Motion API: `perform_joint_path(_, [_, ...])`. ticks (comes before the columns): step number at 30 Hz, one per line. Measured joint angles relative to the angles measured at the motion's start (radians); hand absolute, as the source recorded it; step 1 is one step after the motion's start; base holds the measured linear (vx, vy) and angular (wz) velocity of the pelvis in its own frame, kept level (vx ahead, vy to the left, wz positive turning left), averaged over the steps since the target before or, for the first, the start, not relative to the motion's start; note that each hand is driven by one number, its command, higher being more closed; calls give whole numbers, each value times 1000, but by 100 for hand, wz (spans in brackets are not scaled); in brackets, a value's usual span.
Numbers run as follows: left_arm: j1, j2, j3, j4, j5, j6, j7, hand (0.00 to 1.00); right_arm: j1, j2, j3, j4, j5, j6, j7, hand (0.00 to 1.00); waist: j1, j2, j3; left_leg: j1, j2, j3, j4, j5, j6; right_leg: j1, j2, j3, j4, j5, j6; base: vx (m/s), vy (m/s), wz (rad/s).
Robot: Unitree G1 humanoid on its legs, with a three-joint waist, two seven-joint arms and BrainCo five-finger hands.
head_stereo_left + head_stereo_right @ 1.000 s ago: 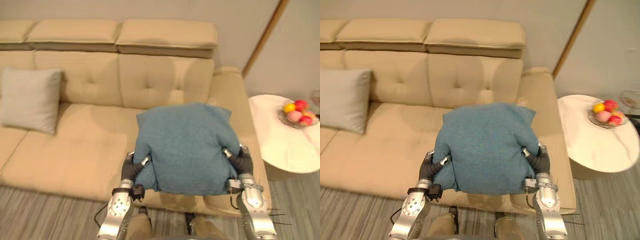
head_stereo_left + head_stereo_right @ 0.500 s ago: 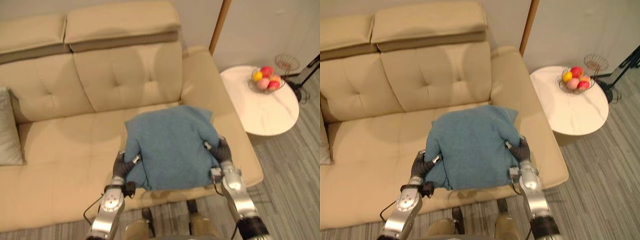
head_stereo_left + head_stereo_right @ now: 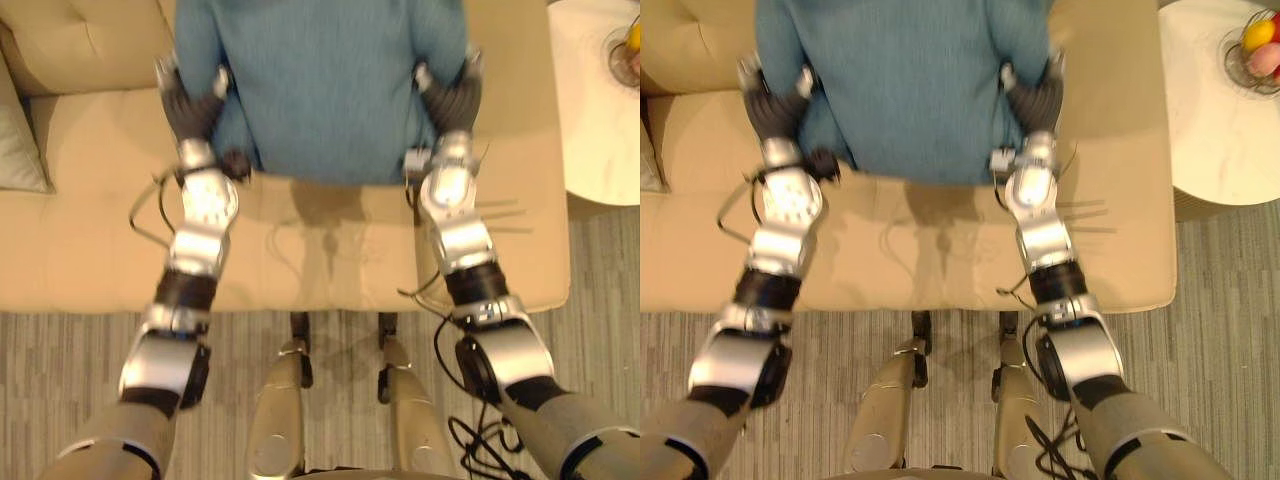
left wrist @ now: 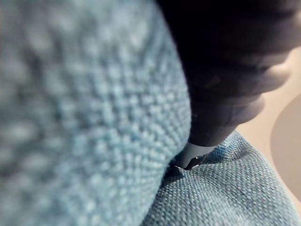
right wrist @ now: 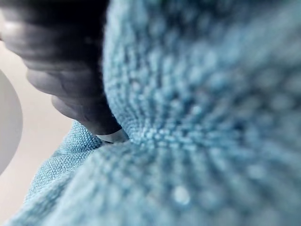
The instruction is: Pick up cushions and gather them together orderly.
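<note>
Left eye view: looks much more steeply down than half a second ago, the whole picture shifting, so a camera tilt, but the hands and the cushion travel too. Still carries the blue cushion (image 3: 320, 80) clamped between left hand (image 3: 192, 100) and right hand (image 3: 450, 95), one at each side edge, over the sofa (image 3: 330, 250) seat with a shadow beneath. Probably lifted, then, and about to be let go at the right end of the seat.

Right eye view: same scene. One blue cushion, two hands, one sofa, one round desk (image 3: 1210, 130), one fruit bowl (image 3: 1252, 55). With the grey one, two cushions in all.

Left wrist view: blue weave pressed against the dark cover. The hand is pinching it.

Right wrist view: likewise buried in blue weave, and pinching there too.
</note>
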Motion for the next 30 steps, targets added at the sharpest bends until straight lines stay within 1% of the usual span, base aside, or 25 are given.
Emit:
perform_joint_path(1, [-100,13,5,59,5,0,4,100,-58,-1,-14,46,0,0,-17,100,-1,1,6,-14,-9,-11,-21,16,0,-17,0,-8,-4,7,0,-38,-31,18])
perform_joint_path(2, [-159,16,6,95,7,0,8,100,-95,-1,-29,79,0,0,-30,100,-2,2,14,-18,-10,-19,-34,27,-2,-19,0,-14,-15,14,-1,-30,-31,21])
perform_joint_path(3, [-232,16,12,145,7,0,15,0,-150,-2,-57,138,1,-1,-34,0,-2,6,30,-29,-10,-30,-35,29,-4,-21,2,-24,-22,19,-2,-22,-31,17])
perform_joint_path(4, [-266,16,14,169,7,0,16,0,-177,-5,-68,167,3,0,-34,0,-2,7,36,-36,-10,-35,-35,31,-6,-24,2,-29,-26,22,-4,-42,-44,16])
perform_joint_path(6, [-387,13,42,275,5,0,16,0,-275,-26,-104,276,13,4,-36,0,-3,7,39,-88,-10,-50,-37,38,-7,-53,3,-41,-61,46,-5,-38,-32,14])
perform_joint_path(7, [-414,13,49,301,2,0,16,0,-298,-34,-117,297,14,6,-38,0,-3,7,45,-98,-10,-51,-37,40,-7,-57,3,-43,-73,54,-7,-35,-13,11])
perform_joint_path(8, [-472,11,77,357,-19,5,14,0,-348,-37,-140,331,28,18,-42,0,-2,7,56,-124,-11,-53,-37,42,-7,-72,3,-47,-91,66,-3,-37,-9,6])
perform_joint_path(10, [-512,3,121,382,-54,21,13,0,-385,-41,-149,344,61,35,-39,0,-2,6,66,-160,-9,-57,-36,45,-9,-106,3,-55,-91,72,-3,-43,-1,6])
perform_joint_path(11, [-516,2,131,382,-64,21,11,0,-390,-44,-149,344,71,38,-35,0,-2,6,66,-171,-9,-58,-35,45,-9,-116,4,-59,-91,74,-3,-41,9,6])
perform_joint_path(13, [-517,0,173,382,-86,21,-16,0,-403,-61,-148,344,125,40,-24,0,0,6,67,-219,4,-61,-29,46,-10,-157,8,-70,-91,88,3,-41,14,5])
perform_joint_path(14, [-517,-13,206,384,-92,22,-35,0,-408,-77,-146,344,152,40,-7,0,1,6,70,-244,7,-65,-26,47,-10,-176,10,-77,-91,94,5,-32,18,6])
perform_joint_path(16, [-515,-34,240,386,-104,22,-60,0,-408,-100,-139,344,187,42,21,0,1,6,91,-255,8,-72,-20,47,-10,-179,11,-94,-91,94,5,-29,29,13])
perform_joint_path(18, [-489,-41,267,397,-112,22,-86,0,-408,-118,-113,345,222,45,42,0,-1,6,91,-278,8,-73,-19,49,-11,-198,11,-97,-90,94,5,-27,30,8])
perform_joint_path(20, [-401,-50,318,400,-113,22,-113,0,-406,-128,-55,379,240,46,62,0,-3,6,91,-289,10,-69,-18,49,-11,-213,11,-96,-86,94,5,-9,10,-3])
perform_joint_path(22, [-318,-56,337,404,-116,24,-131,0,-397,-133,-7,405,255,48,73,0,-4,6,91,-289,14,-62,-17,49,-11,-216,15,-92,-83,94,5,-27,15,-8])
perform_joint_path(23, [-275,-62,356,405,-130,32,-141,0,-381,-135,24,400,256,48,84,0,-6,6,91,-289,19,-60,-17,49,-11,-217,19,-90,-83,94,5,-29,5,-8])
perform_joint_path(26, [-195,-65,370,405,-133,40,-164,0,-343,-135,48,387,257,44,85,0,-2,6,91,-282,30,-52,-17,51,-15,-216,29,-78,-83,94,5,-36,-20,-9])
perform_joint_path(29, [-140,-50,417,401,-137,40,-181,0,-272,-137,47,305,258,34,86,0,-5,6,91,-262,38,-37,-17,51,-15,-208,34,-60,-76,93,5,-49,-24,-15])
perform_joint_path(30, [-118,-41,423,398,-155,40,-182,0,-236,-146,38,277,258,33,86,0,-7,6,91,-249,42,-32,-19,52,-16,-201,37,-57,-71,93,5,-61,-31,-17])
